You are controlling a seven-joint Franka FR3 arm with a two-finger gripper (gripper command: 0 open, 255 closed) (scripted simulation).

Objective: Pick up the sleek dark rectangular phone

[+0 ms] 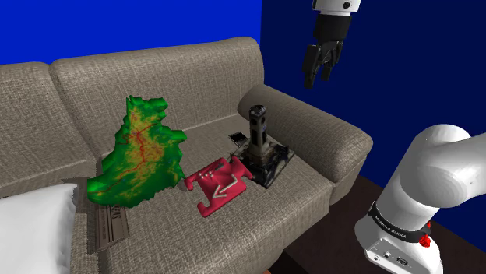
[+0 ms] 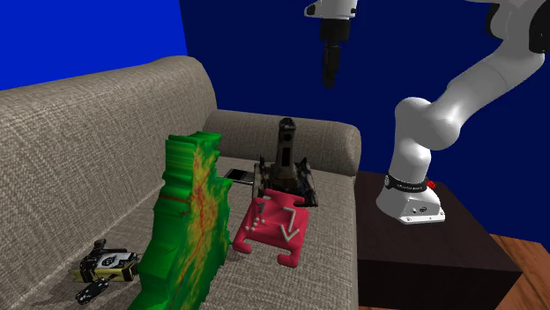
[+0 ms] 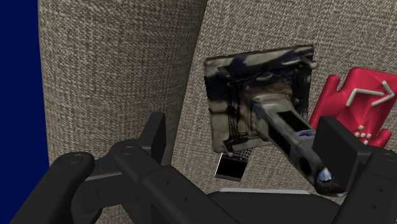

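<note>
1. Gripper point(image 1: 319, 75) hung high over the sofa's point(image 1: 156, 74) armrest, fingers spread, nothing between them.
2. Phone point(image 1: 237, 140) lay flat on the seat, well below it, just beside the model tower, far side.

The sofa point(image 1: 179, 78) is covered in coarse, matt woven cloth, the red puzzle-shaped piece point(image 1: 220, 183) looks like smooth, faintly glossy plastic, the phone point(image 3: 230, 167) has a dark, smooth face, and the arm point(image 1: 436, 175) is glossy white.
</note>
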